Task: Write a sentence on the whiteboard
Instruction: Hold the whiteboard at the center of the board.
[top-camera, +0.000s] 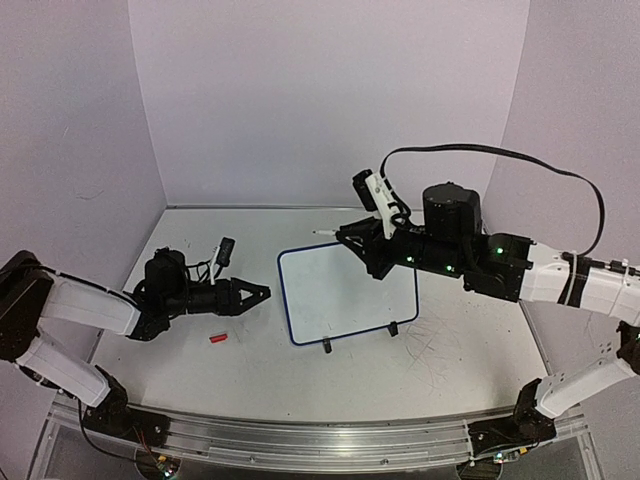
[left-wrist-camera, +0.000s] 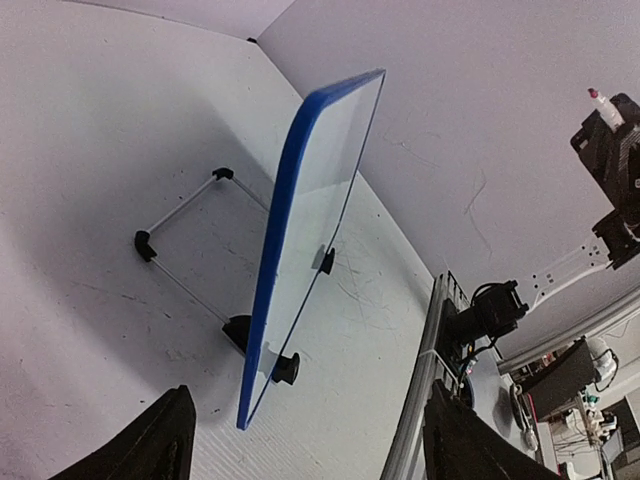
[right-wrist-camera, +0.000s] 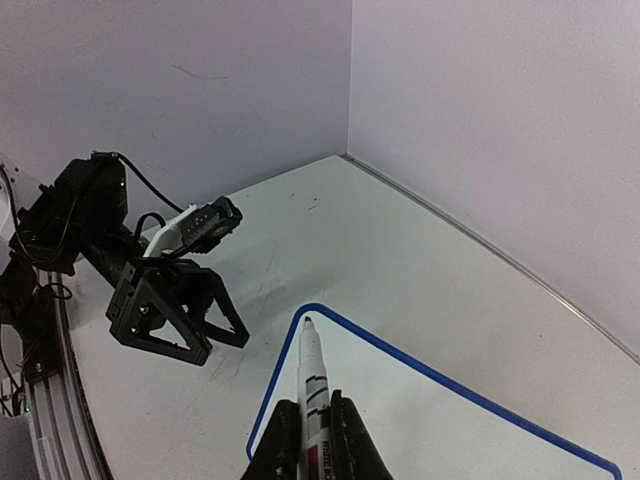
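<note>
Tabletop (top-camera: 440, 375) centre is carrying the likely light, stiff whiteboard (top-camera: 345, 290), grabbable by rim (left-wrist-camera: 283, 235); left gripper (top-camera: 262, 297) gaping, right gripper (top-camera: 350, 240) pinching marker (right-wrist-camera: 310, 380).

- The small white rectangular board with a thin dark-blue rim (top-camera: 340, 295) has its far right corner behind the right tool (top-camera: 346, 239) from above.
- The lower barrel of the white marker pen (right-wrist-camera: 309, 375) is buried between that tool's fingers.
- The left tool (left-wrist-camera: 305, 450) shows only two dark fingertips, cut by its wrist view's bottom edge.
- The small red object (top-camera: 219, 339) near the table's (top-camera: 450, 370) left edge is too small to identify.
</note>
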